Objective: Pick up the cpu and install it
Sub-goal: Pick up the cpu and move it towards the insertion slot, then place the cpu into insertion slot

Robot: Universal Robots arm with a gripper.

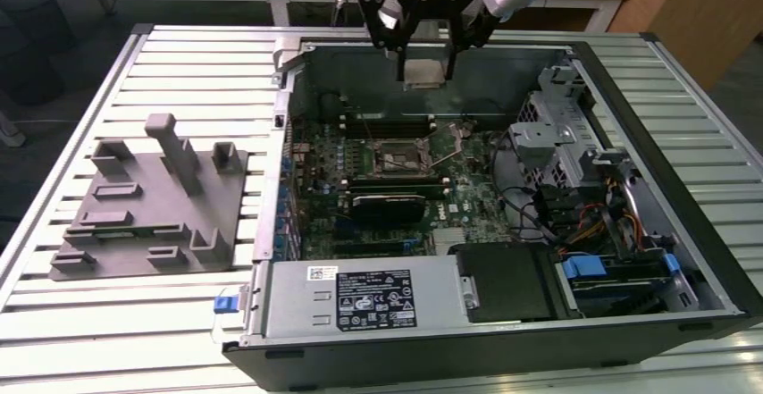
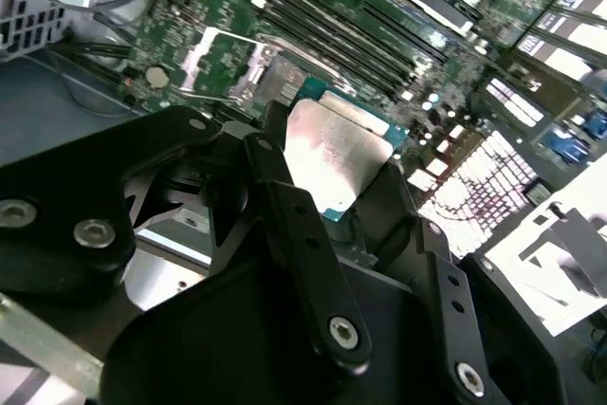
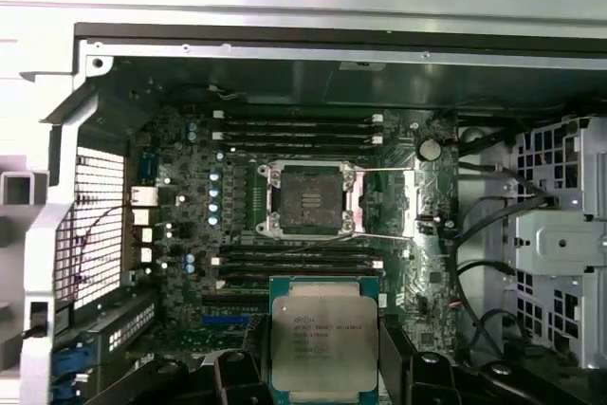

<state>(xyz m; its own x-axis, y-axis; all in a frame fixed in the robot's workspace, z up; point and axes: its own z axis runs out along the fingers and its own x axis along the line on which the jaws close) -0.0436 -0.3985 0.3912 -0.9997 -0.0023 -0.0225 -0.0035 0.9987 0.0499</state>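
Cpu: we see the cpu (image 3: 322,339) held level, its silvery-white lid facing the cameras in both wrist views, with a thin green edge around it.
Where it is: we find it in the air over the open computer case (image 1: 703,233), near the case's far wall in the exterior view and clear of the motherboard (image 1: 477,202) below.
Gripper: the gripper (image 1: 426,63) points down, and its black fingers (image 2: 303,253) are drawn in narrow and clamped on two opposite edges of the cpu.
Socket: we see the metal-framed socket (image 3: 305,198) on the motherboard, well apart from the cpu, with thin lever wires reaching out to one side.
Memory slots: long dark slots (image 3: 294,125) run along two sides of the socket.
Fixture: a grey fixture (image 1: 149,202) sits on the slatted table (image 1: 71,99), at the exterior view's left of the case and well apart from the gripper.
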